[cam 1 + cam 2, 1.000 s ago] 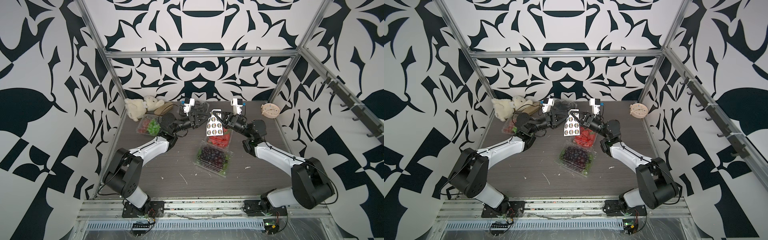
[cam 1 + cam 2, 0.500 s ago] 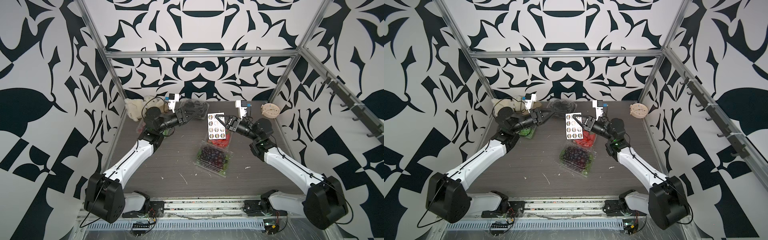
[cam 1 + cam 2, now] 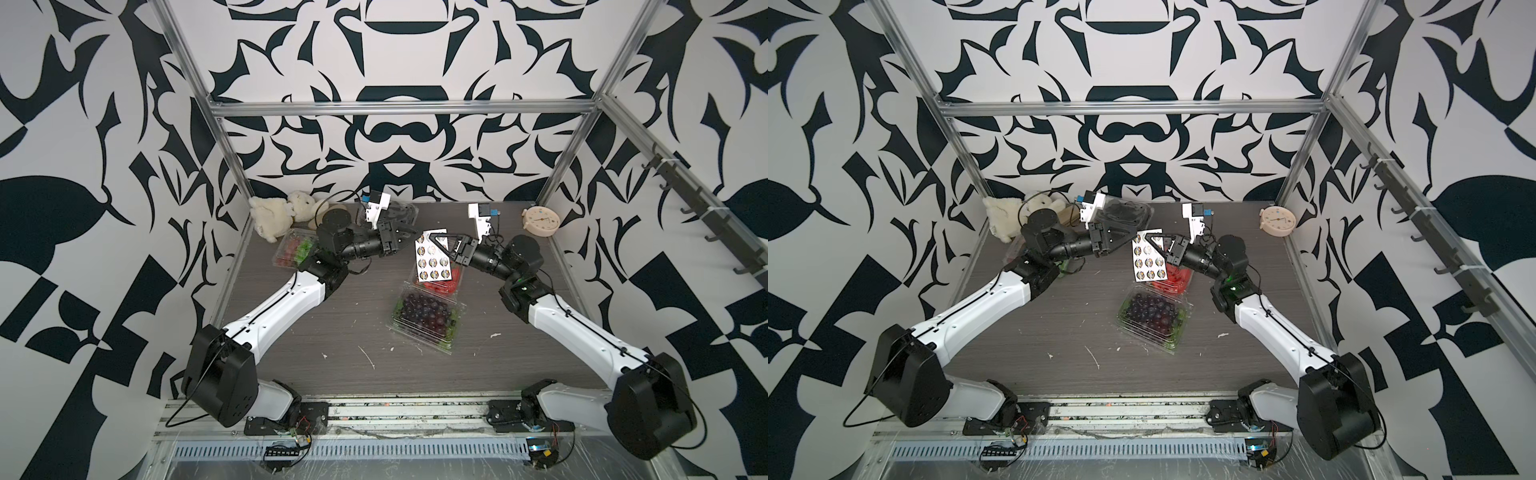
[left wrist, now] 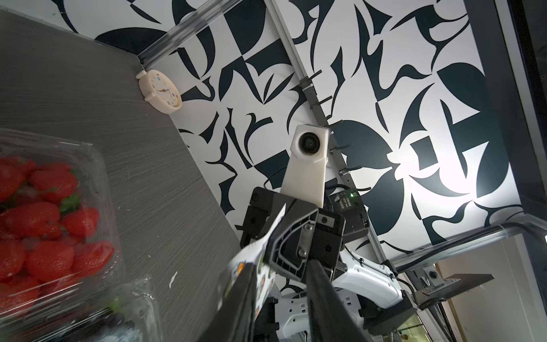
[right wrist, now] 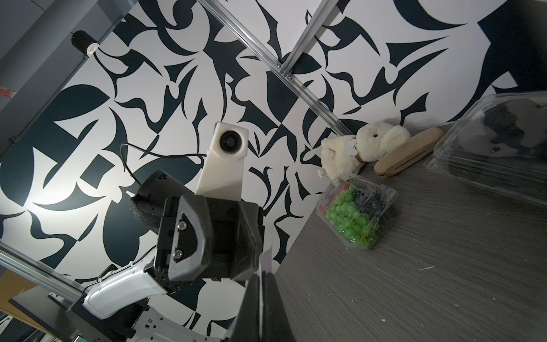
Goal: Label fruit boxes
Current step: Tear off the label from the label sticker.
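Observation:
A white sticker sheet (image 3: 433,259) (image 3: 1148,259) hangs above the table, with my right gripper (image 3: 434,241) (image 5: 262,275) shut on its top edge. My left gripper (image 3: 411,232) (image 4: 281,266) is at the sheet's upper left corner, open, and the sheet's edge lies against one finger (image 4: 236,296). Under the sheet sits the strawberry box (image 3: 446,282) (image 4: 44,222). In front of it is the dark grape box (image 3: 428,318). The mixed green grape box (image 3: 295,249) (image 5: 355,213) is at the back left. The black berry box (image 3: 1121,212) (image 5: 503,142) stands behind the left gripper.
A cream plush toy (image 3: 278,212) and a wooden piece (image 5: 408,151) lie in the back left corner. A small clock (image 3: 540,220) stands at the back right. White paper scraps (image 3: 368,357) dot the front of the table. Metal frame posts (image 3: 232,166) edge the table.
The left gripper swung away to the left, then came back to the sheet's corner. The right gripper kept the sheet and turned it more upright.

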`<state>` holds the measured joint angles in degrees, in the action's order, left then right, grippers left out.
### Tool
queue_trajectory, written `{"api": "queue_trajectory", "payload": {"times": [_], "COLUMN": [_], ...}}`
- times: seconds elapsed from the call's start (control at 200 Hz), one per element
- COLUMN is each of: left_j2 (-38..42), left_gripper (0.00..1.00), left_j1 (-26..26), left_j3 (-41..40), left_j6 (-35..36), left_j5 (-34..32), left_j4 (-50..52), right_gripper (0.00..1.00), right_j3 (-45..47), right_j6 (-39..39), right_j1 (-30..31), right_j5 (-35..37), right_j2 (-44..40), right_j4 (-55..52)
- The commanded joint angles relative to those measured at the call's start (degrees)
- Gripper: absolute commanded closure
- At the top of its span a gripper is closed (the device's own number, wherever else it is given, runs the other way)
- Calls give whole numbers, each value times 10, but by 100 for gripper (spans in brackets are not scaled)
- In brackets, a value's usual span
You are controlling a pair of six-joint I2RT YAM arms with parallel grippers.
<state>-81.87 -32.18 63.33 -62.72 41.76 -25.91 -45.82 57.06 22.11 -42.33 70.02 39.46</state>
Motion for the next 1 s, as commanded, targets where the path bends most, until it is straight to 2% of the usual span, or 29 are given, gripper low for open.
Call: {"api": "queue_trajectory", "payload": {"times": [0.0,0.295,0.8,0.995], "left_j2": [-9,-20,-28,-22], "left_gripper": [69,76,76,74], "left_j1": [-4,-14,-22,-21], "left_j3": [11,14,17,14], "left_j6": [5,2,4,24], "left_j5": [9,21,25,1], "left_j4": [-16,-25,-28,-2], "right_gripper": [100,100,100,100], "right_j3": [-12,-13,-11,-10], "right_j6": [-4,-3,-1,-1], "right_j1": [-1,-1,-1,-1], "right_j5": [0,2,2,2], "right_j2": [-16,-15,-14,-17], "right_j4": [26,27,32,33]}}
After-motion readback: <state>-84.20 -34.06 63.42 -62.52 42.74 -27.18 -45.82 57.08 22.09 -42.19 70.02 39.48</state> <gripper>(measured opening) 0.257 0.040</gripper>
